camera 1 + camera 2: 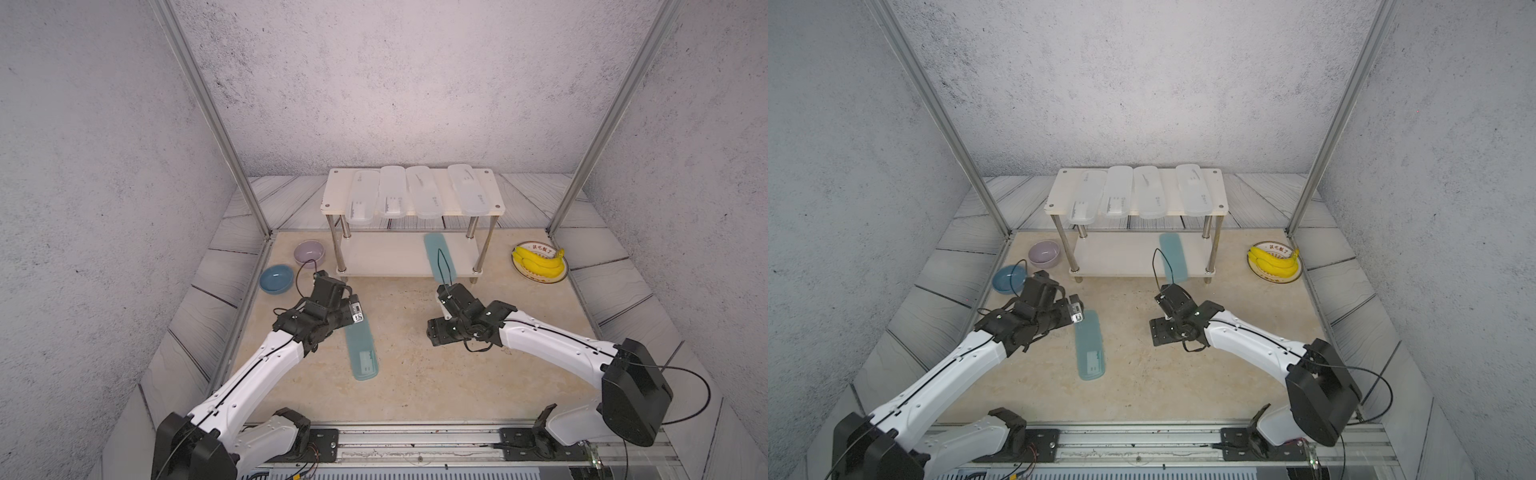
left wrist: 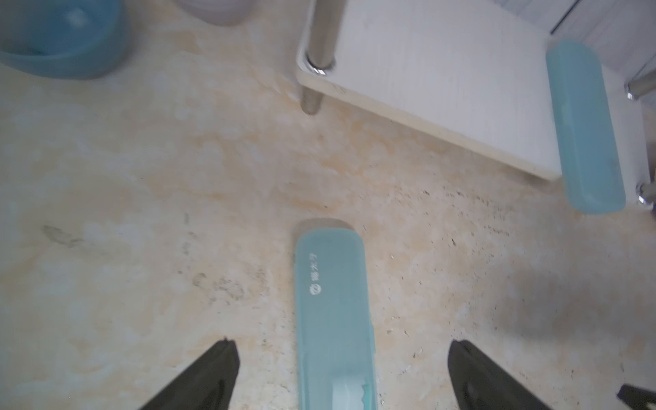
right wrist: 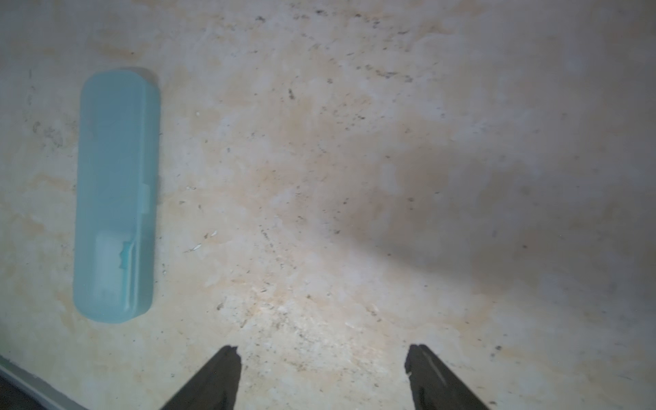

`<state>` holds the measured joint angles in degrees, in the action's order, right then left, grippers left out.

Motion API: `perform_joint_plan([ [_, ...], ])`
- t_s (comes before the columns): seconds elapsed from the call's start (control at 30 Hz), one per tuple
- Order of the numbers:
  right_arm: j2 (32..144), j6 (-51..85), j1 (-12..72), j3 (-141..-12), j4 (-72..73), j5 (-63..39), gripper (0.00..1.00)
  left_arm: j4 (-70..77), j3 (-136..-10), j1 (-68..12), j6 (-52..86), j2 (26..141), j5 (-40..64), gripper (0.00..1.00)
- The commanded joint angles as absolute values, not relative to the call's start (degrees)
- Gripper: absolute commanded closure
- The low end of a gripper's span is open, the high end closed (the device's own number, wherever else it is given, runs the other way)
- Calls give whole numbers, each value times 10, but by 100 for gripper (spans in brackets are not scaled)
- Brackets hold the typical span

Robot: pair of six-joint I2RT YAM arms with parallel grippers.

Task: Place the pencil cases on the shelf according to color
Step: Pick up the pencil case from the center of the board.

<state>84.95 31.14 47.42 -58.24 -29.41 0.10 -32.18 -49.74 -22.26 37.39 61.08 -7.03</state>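
Observation:
The shelf [image 1: 336, 188] stands at the back, with several frosted clear-white pencil cases [image 1: 391, 193] side by side on its top board. One teal-blue case [image 1: 439, 257] lies on the lower board [image 2: 443, 71], its near end past the front edge. Another teal-blue case [image 1: 361, 349] lies flat on the table. My left gripper [image 2: 342, 346] hangs open over that case's far half, a finger [image 2: 216, 372] on either side, not touching it. My right gripper [image 3: 323, 349] is open above bare table, to the right of this case [image 3: 115, 195].
A lilac bowl [image 1: 308, 252] and a blue bowl [image 1: 276, 278] sit left of the shelf, close behind my left wrist. A plate of bananas [image 1: 539, 262] is at the right. Metal frame posts [image 1: 232, 145] flank the table, and a rail [image 1: 415, 440] runs along the front.

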Motion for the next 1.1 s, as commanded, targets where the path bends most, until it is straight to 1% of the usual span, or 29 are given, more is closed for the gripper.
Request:
perform_joint_plan([
  [0.0,910,358,525,-631,-297,4,19,-367,-525,-165,313,588,-67,1],
  [0.1,954,396,553,-662,-276,-26,19,-398,-564,-132,282,590,-80,1],
  [0.2,996,417,579,-706,-270,-30,17,-380,-573,-77,273,601,-66,2],
  [0.33,1088,431,610,-808,-333,-29,17,-332,-584,17,297,650,10,1],
  [0.47,1161,455,629,-888,-376,-18,16,-333,-630,81,297,699,30,1],
  [0.57,1206,465,635,-938,-396,-17,16,-332,-639,121,289,709,45,1],
  [0.67,1251,459,642,-998,-438,-11,16,-318,-628,144,286,705,63,2],
  [0.83,1305,450,657,-1077,-502,5,14,-299,-608,155,280,700,78,1],
  [1.0,1327,451,665,-1112,-543,18,12,-290,-607,158,281,699,90,1],
  [1.07,1328,451,669,-1117,-548,19,9,-288,-605,158,282,698,96,1],
])
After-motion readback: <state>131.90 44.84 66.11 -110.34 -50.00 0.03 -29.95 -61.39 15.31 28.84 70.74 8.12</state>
